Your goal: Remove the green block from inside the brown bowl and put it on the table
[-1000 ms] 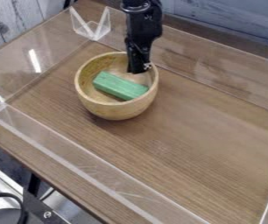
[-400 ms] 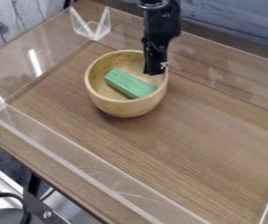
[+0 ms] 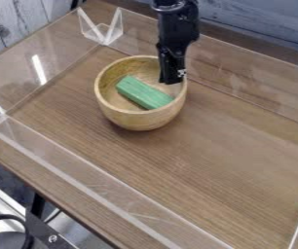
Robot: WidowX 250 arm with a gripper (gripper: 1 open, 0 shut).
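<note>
The green block (image 3: 145, 93) lies flat and slanted inside the brown bowl (image 3: 130, 119), which stands on the table (image 3: 223, 165) at the back centre. My gripper (image 3: 172, 78) points straight down with its black fingers shut. The tips reach inside the bowl at its far right rim, just beyond the block's right end. Nothing shows between the fingers. I cannot tell whether the tips touch the block or the bowl's inner wall.
Clear acrylic walls (image 3: 74, 180) edge the tabletop on all sides. A small clear acrylic piece (image 3: 102, 27) stands at the back left corner. Bare wood-grain surface stretches in front of and to the right of the bowl.
The gripper has shifted to the right, and the bowl with the green block in it slid right along with it. Since the middle frame nothing has moved.
</note>
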